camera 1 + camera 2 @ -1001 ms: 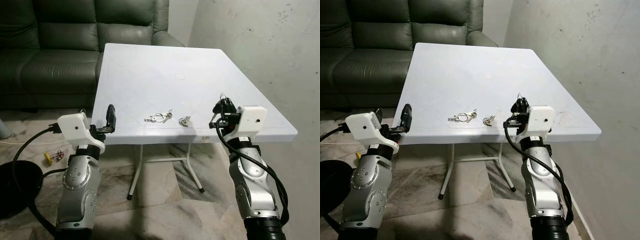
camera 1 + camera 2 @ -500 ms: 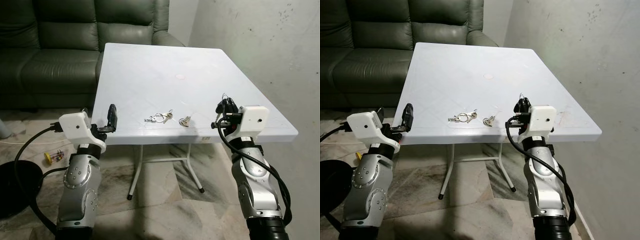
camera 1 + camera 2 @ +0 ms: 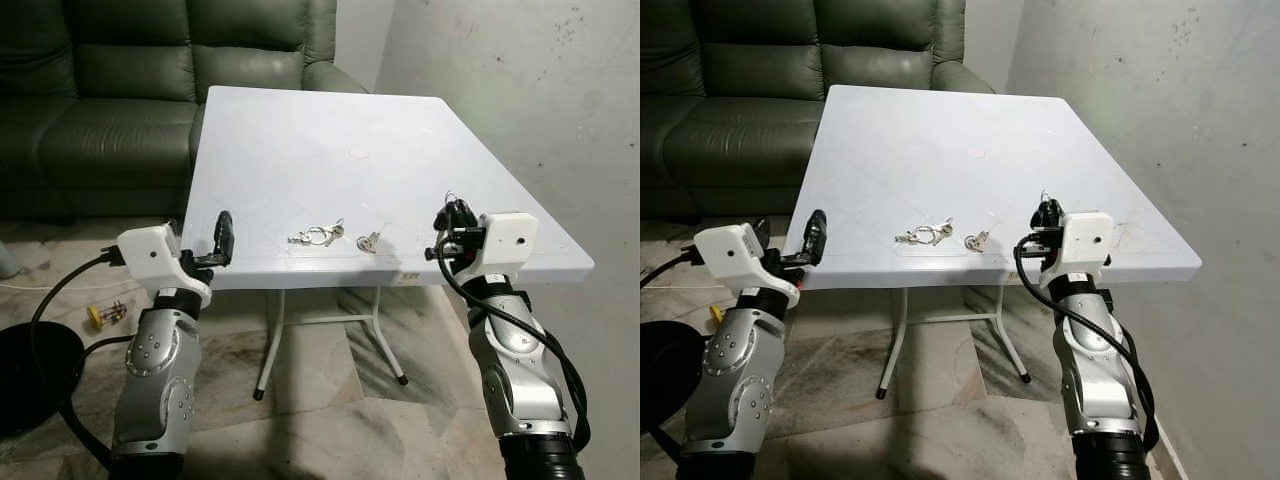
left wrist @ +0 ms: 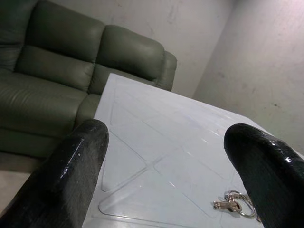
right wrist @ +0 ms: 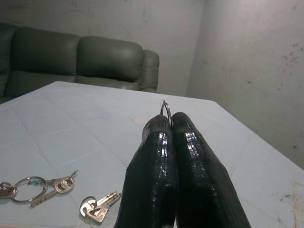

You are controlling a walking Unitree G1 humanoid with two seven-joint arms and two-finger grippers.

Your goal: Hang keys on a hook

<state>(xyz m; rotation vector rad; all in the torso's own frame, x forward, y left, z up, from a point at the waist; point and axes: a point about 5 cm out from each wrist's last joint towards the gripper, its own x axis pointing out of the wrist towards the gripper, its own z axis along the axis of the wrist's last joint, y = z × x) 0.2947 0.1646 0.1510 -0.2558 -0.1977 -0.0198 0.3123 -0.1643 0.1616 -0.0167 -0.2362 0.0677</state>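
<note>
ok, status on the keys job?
Right gripper shut on a thin metal key ring, above the white plastic table near edge. Left gripper open, idle. Two silver key bunches on table. No hook visible.

Both arms are built of rounded silver metal segments dotted with small dark screw holes, ending below in black cuffs. Each wrist carries a boxy white plastic camera housing. A thick black cable loops along each forearm, the left one trailing wide to the left. The left end effector (image 3: 222,238) has two long glossy black fingers (image 4: 71,161) with rounded tips; the right end effector (image 3: 453,214) has the same glossy black fingers (image 5: 156,166).
</note>
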